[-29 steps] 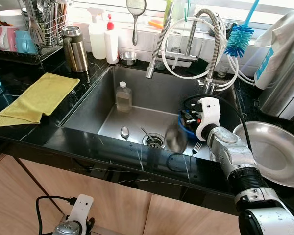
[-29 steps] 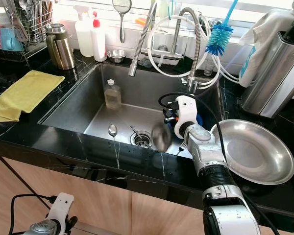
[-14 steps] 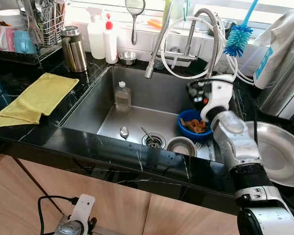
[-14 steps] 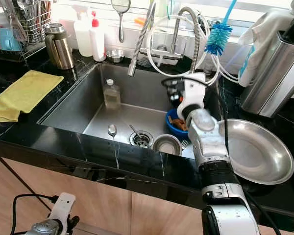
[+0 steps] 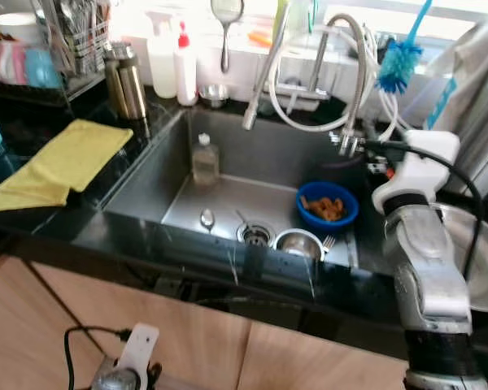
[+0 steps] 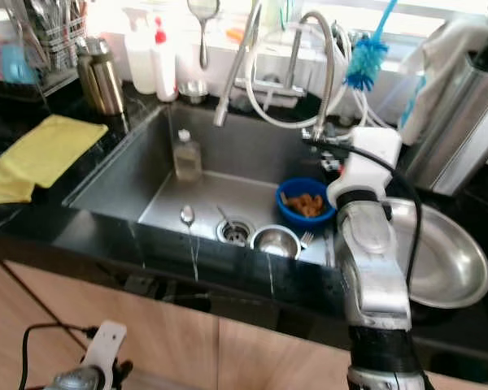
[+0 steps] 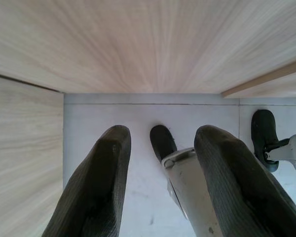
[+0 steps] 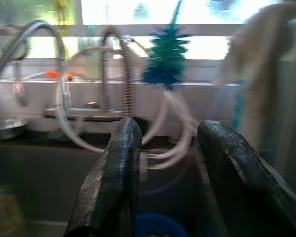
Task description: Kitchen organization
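Right end effector (image 8: 165, 182): fingers spread apart, released, grasping nothing; raised above the right rim of the sink (image 5: 138, 191), facing the faucet (image 8: 116, 69) and the teal bottle brush (image 8: 166, 61).
Left end effector (image 7: 160, 182): fingers parted, empty; hanging low beside the wooden cabinet front (image 7: 138, 44), pointed at the floor (image 7: 138, 148).
Sink contents: blue bowl (image 5: 327, 205) with brown food at the right; small steel bowl (image 5: 298, 243) beside the drain; spoon (image 5: 206, 218); clear bottle (image 5: 203, 159) standing at the back.
Surface: black, carrying a yellow cloth (image 5: 65, 162) at left and a large steel bowl (image 6: 447, 260) at right.
Head views add: steel flask (image 5: 126, 77), spray bottles, dish rack.
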`<state>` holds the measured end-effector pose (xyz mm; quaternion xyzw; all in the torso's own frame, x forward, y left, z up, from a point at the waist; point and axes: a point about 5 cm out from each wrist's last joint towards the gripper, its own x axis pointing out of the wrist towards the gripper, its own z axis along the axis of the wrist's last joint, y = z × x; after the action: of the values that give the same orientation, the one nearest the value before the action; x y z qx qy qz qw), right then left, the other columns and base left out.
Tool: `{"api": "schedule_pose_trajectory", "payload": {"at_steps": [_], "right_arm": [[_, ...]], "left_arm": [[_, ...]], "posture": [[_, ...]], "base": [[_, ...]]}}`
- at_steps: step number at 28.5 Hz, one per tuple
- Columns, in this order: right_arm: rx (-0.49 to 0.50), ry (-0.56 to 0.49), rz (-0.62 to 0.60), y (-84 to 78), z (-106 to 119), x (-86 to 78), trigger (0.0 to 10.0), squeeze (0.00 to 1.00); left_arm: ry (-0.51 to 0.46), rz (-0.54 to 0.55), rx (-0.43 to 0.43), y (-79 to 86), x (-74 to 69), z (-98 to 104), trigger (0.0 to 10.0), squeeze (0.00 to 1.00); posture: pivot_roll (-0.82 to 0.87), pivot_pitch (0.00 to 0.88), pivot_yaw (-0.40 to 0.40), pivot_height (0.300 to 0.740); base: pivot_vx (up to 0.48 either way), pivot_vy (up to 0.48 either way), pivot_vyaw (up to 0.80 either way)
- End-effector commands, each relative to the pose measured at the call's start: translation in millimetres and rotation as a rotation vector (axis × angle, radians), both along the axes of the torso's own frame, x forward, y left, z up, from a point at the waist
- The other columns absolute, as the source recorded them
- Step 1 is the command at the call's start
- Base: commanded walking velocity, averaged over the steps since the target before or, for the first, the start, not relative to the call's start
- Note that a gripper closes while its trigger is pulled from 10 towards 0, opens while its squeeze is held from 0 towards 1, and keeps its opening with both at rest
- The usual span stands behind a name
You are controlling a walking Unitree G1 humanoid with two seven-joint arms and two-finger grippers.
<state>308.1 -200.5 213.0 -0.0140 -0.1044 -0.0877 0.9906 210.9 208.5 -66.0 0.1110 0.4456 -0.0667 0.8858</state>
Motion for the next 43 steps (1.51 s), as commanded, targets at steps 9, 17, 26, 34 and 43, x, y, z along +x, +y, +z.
{"api": "schedule_pose_trajectory", "payload": {"at_steps": [9,17,26,34,43], "right_arm": [[0.042,0.019,-0.151,-22.6,2.9,-41.5,10.0,0.00],[0.043,0.051,-0.198,-29.1,-2.4,-57.9,10.0,0.00],[0.103,0.165,-0.287,-44.2,-26.8,-84.3,10.0,0.00],[0.036,0.198,-0.261,-51.3,-23.8,-89.6,10.0,0.00],[0.071,0.205,-0.268,-53.9,-24.3,-98.8,10.0,0.00]], "left_arm": [[0.012,-0.021,-0.002,-3.4,-2.3,-1.9,10.0,0.00],[0.014,-0.025,-0.004,-3.7,-2.9,-2.3,10.0,0.00],[0.021,-0.028,-0.006,-5.8,-4.4,-3.5,10.0,0.00],[0.020,-0.031,-0.006,-6.7,-4.3,-3.6,10.0,0.00],[0.016,-0.041,-0.008,-8.2,-3.0,-3.1,10.0,0.00]], "posture": [[0.00,0.046,-0.076,0.740],[0.00,0.049,-0.083,0.740],[0.00,0.051,-0.086,0.740],[0.00,0.046,-0.086,0.740],[-0.01,0.036,-0.083,0.740]], "base": [[0.000,0.000,0.00],[0.000,0.000,0.00],[0.000,0.000,0.00],[0.000,0.000,0.00],[0.000,0.000,0.00]]}}
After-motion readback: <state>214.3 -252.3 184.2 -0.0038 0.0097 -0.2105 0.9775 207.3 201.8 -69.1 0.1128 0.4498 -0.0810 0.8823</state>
